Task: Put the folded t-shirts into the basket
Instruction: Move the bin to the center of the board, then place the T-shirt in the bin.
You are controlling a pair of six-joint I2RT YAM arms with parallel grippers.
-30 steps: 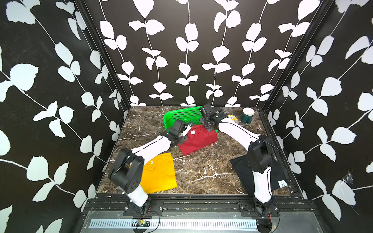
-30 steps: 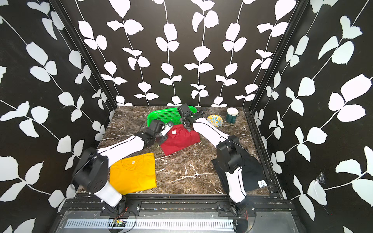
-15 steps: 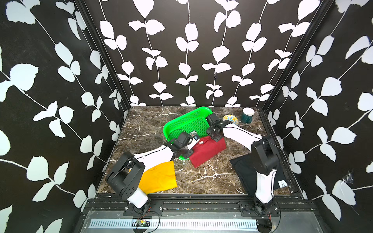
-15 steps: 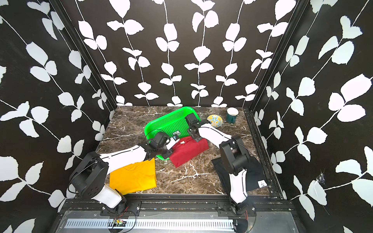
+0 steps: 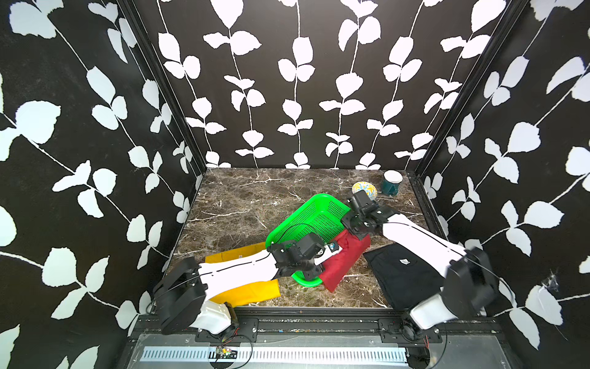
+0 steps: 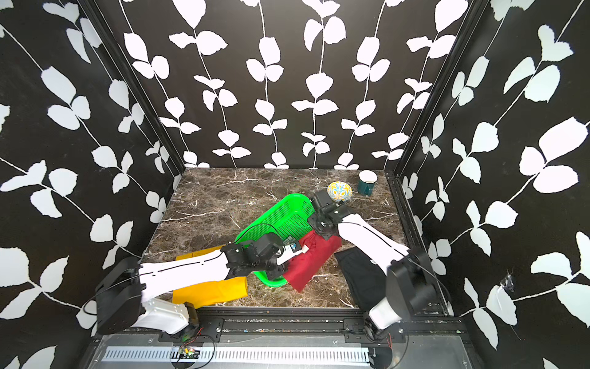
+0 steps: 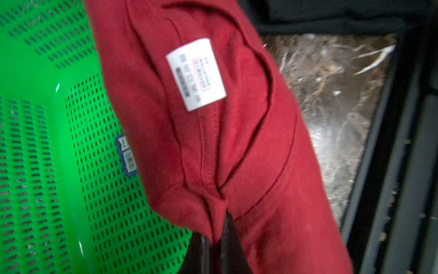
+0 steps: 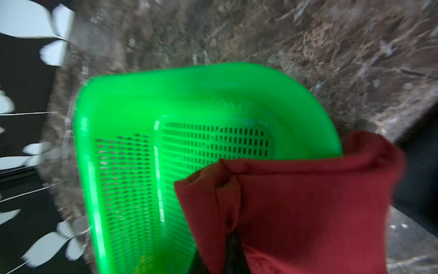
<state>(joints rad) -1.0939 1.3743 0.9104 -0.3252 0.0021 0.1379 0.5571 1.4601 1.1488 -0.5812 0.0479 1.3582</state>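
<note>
Marble worktop [image 5: 255, 198]: left jaws and right jaws were each clamped on an end of the dark red shirt [image 5: 348, 255], likely to keep it flat, draped across the rim of the green basket [image 5: 306, 220] just below them; yellow shirt [image 5: 252, 292] and black shirt [image 5: 405, 274] lay outside.

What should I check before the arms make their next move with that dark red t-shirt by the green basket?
1. Left claw grip on the dark red t-shirt: ok, shut on its cloth.
2. Right claw grip on the same shirt: ok, shut on a folded edge.
3. Shirt inside the green basket: not ok, it drapes across one rim, much of it outside.
4. Basket flat on the marble table: cannot tell.
5. Yellow t-shirt and black t-shirt packed: not ok, both lie on the table, partly under the arms.
</note>
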